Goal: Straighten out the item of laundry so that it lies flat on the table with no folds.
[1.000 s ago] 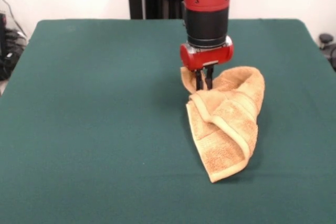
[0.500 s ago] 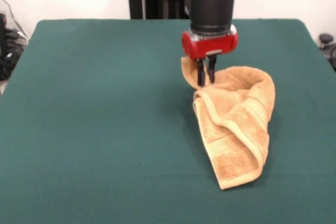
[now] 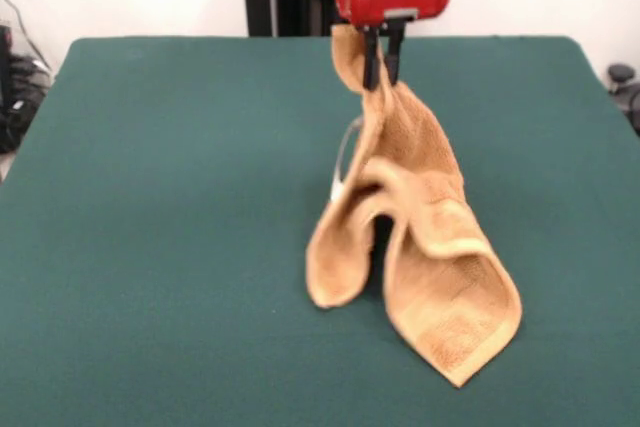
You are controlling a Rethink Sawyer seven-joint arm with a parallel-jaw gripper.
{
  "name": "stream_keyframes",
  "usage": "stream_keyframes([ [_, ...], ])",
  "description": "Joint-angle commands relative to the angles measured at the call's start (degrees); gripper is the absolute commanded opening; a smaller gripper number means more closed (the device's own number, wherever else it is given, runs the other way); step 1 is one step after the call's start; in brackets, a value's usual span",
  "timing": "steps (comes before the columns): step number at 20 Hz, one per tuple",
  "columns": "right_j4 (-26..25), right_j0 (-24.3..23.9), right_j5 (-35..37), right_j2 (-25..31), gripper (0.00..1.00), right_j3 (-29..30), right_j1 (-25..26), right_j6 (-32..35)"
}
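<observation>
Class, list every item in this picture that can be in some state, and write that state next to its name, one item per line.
Golden-tan terry washcloth: hanging from one pinched edge, draped in folds, not flat.
Red and black gripper: shut on the washcloth, raised above the table.
Dark green felt-covered table: bare apart from the washcloth; the cloth's lower part rests on it.

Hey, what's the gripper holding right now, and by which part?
The gripper pinches the washcloth near its top edge, by a corner; the rest hangs down in folds onto the table.

Bright, even light (soft shadows), slight blur
</observation>
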Motion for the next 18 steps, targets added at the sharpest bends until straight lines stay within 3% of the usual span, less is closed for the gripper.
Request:
stream_keyframes([
  [1, 3.0, 0.0, 5.0, 4.1, 0.0, 5.6, -2.9, 4.7],
  [10, 0.5, 0.2, -0.1, 3.9, 0.0, 5.2, -1.5, 4.7],
  [15, -5.6, 2.2, -4.1, 0.3, 0.0, 2.4, 1.1, 3.5],
  [18, -7.8, 3.2, -1.8, -1.3, 0.0, 0.6, 2.0, 2.8],
])
